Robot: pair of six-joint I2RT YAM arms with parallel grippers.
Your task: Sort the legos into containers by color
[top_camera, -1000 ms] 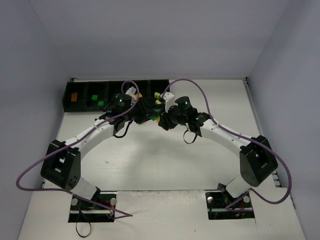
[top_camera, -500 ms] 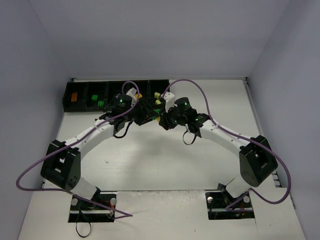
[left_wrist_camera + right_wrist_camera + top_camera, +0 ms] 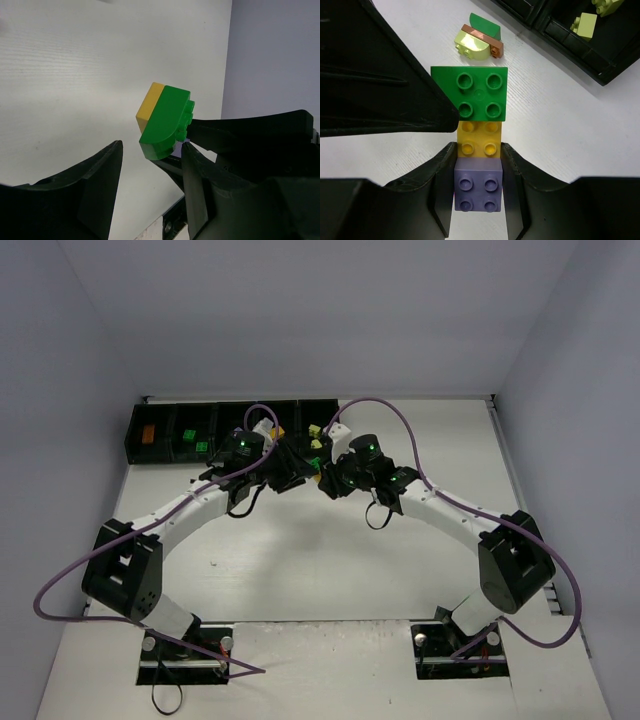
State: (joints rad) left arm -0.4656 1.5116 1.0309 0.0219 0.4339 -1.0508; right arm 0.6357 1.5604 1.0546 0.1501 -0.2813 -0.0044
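My right gripper (image 3: 477, 148) is shut on a stack of three joined legos, held above the table. Its fingers clamp the lilac brick (image 3: 477, 190); a yellow brick (image 3: 476, 140) and a dark green brick (image 3: 470, 92) stick out beyond the tips. My left gripper (image 3: 152, 148) faces the same stack. Its jaws stand open, and the green brick (image 3: 165, 117) sits just past the tips, close to the right finger (image 3: 197, 185). In the top view both grippers (image 3: 296, 468) (image 3: 326, 480) meet in front of the containers (image 3: 135, 430).
A small clump of lime, orange-brown and green legos (image 3: 477, 37) lies on the table beyond the stack. The black bins hold an orange brick (image 3: 147, 435), green bricks (image 3: 200, 447) and lime bricks (image 3: 585, 25). Purple cables arc over both arms.
My left gripper's jaws have spread apart near the green end of the stack. The right gripper keeps its hold, and both arms have barely shifted.
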